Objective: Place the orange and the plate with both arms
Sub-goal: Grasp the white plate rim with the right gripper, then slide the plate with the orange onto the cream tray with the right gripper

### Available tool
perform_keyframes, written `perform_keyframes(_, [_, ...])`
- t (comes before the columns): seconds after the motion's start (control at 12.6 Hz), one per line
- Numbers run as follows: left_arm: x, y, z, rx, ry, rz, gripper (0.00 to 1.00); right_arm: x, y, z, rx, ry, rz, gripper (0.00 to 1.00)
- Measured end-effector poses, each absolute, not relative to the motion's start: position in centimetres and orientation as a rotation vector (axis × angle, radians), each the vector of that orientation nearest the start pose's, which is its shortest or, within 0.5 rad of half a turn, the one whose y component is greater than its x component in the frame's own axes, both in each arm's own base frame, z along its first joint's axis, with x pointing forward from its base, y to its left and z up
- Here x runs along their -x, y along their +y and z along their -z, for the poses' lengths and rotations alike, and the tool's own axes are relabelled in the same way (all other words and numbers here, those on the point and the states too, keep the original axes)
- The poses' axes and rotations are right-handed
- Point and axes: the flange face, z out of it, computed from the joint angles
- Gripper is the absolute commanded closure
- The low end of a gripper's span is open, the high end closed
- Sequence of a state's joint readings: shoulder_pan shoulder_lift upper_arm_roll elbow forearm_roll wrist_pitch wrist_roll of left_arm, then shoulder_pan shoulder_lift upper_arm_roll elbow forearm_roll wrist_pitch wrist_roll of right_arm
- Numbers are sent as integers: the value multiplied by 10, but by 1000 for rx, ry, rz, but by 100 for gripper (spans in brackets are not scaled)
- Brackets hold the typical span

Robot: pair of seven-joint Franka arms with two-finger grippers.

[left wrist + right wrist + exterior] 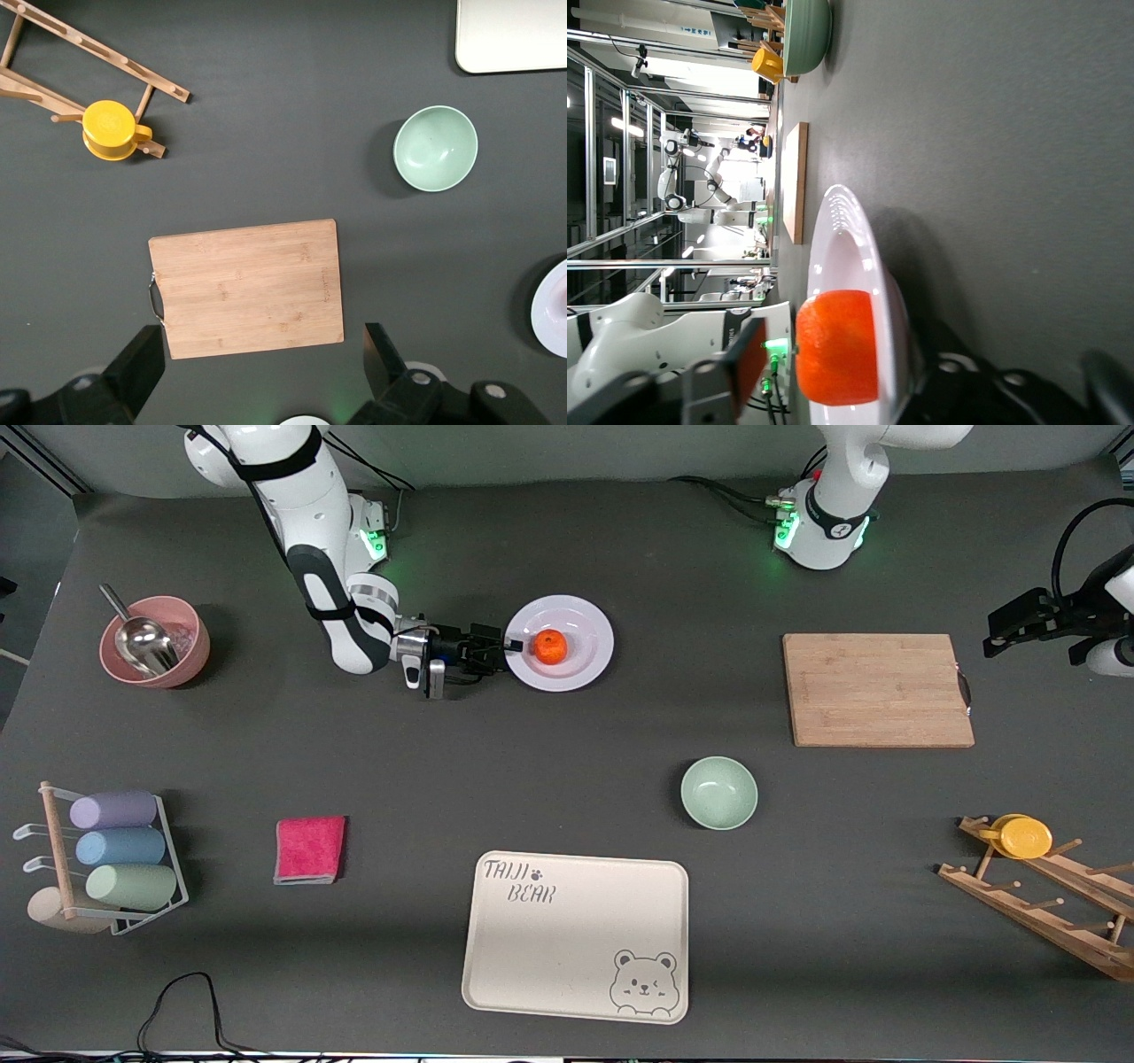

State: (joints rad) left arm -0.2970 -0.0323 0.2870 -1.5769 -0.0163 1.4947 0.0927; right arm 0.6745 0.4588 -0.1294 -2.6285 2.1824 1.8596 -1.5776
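My right gripper is still mostly open at the plate rim, orange just ahead, so I clamp level; left gripper waits open.

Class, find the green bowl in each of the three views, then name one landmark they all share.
Front view: green bowl between board and tray.
Left wrist view: bowl near the tray corner.
Right wrist view: bowl at the top edge.
Shared landmark: cutting board.
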Motion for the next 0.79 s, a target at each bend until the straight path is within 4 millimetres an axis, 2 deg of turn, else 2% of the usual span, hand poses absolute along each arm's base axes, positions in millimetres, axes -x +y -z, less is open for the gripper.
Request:
perform_keyframes(0.08, [-537,-5,-632,3165,157,-75,0,-285,235,-84,1880,-21,127,100])
perform_keyframes(0.79, [-545,-11,-619,3161,146,-81,0,-283,233,-76,1855,7,124,100])
